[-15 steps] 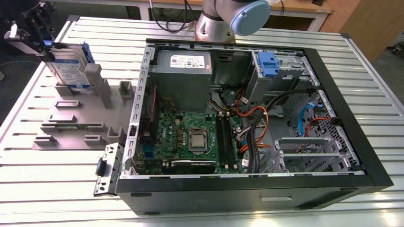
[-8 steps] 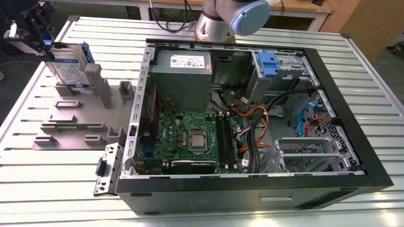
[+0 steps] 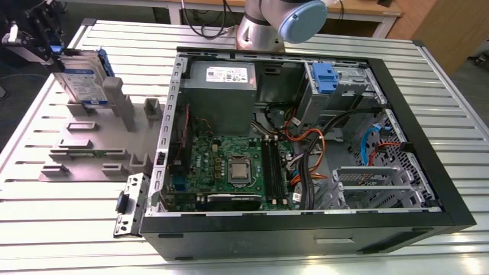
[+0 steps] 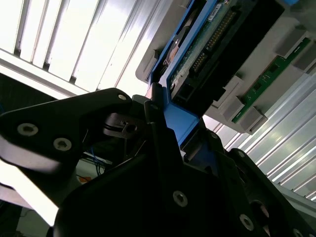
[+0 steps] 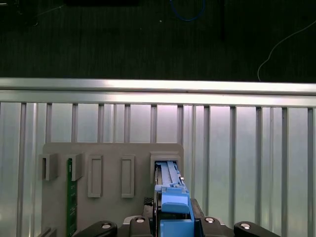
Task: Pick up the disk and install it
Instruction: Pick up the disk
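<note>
Where the exterior view shows the disk [image 3: 81, 75] upright, both wrist views show the gripper [image 5: 174, 219] clamping it.

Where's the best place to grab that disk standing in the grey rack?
Probably the blue carrier's top edge, from above: the disk stands upright, its lower end sunk in the grey rack's slot, leaving the top free. The gripper sits at that edge.

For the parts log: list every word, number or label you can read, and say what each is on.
Disk label: print too small to read.
Power supply sticker: print too small to read.
Nothing else legible.
</note>
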Robot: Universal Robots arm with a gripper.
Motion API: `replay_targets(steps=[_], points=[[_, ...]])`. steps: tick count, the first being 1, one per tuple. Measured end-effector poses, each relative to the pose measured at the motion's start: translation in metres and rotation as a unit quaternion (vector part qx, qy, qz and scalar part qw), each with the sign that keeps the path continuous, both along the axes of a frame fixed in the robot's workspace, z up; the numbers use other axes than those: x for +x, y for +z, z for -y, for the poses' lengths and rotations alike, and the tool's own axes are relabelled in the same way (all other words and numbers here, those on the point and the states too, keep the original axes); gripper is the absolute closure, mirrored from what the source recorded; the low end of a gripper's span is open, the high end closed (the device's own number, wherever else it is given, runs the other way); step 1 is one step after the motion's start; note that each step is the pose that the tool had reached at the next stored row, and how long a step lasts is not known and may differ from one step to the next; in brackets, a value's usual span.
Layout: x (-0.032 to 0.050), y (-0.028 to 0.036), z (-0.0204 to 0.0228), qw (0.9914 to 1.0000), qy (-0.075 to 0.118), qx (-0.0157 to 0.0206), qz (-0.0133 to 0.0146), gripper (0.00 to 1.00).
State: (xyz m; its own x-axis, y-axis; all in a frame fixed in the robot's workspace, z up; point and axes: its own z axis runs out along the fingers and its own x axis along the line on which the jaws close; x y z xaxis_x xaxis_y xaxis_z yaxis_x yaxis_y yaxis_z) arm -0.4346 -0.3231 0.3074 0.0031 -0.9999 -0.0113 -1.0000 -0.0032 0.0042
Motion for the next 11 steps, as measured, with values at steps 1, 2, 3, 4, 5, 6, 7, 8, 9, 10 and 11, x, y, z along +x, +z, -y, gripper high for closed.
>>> replay_targets(steps=[1, 2, 3, 4, 5, 6, 7, 8, 9, 10, 11], points=[[0.0000, 0.0002, 0.0000, 1.00000, 0.000, 0.0000, 0.0000, 0.64], [0.0000, 0.0005, 0.0000, 1.00000, 0.000, 0.0000, 0.0000, 0.64], [0.0000, 0.0007, 0.0000, 1.00000, 0.000, 0.0000, 0.0000, 0.64], [0.0000, 0.0008, 0.0000, 1.00000, 0.000, 0.0000, 0.0000, 0.64], [0.0000, 0.0011, 0.0000, 1.00000, 0.000, 0.0000, 0.0000, 0.64], [0.0000, 0.0015, 0.0000, 1.00000, 0.000, 0.0000, 0.0000, 0.64], [0.0000, 0.0018, 0.0000, 1.00000, 0.000, 0.0000, 0.0000, 0.64], [0.0000, 0.0019, 0.0000, 1.00000, 0.000, 0.0000, 0.0000, 0.64], [0.0000, 0.0026, 0.0000, 1.00000, 0.000, 0.0000, 0.0000, 0.64], [0.0000, 0.0031, 0.0000, 1.00000, 0.000, 0.0000, 0.0000, 0.64], [0.0000, 0.0031, 0.0000, 1.00000, 0.000, 0.0000, 0.0000, 0.64]])
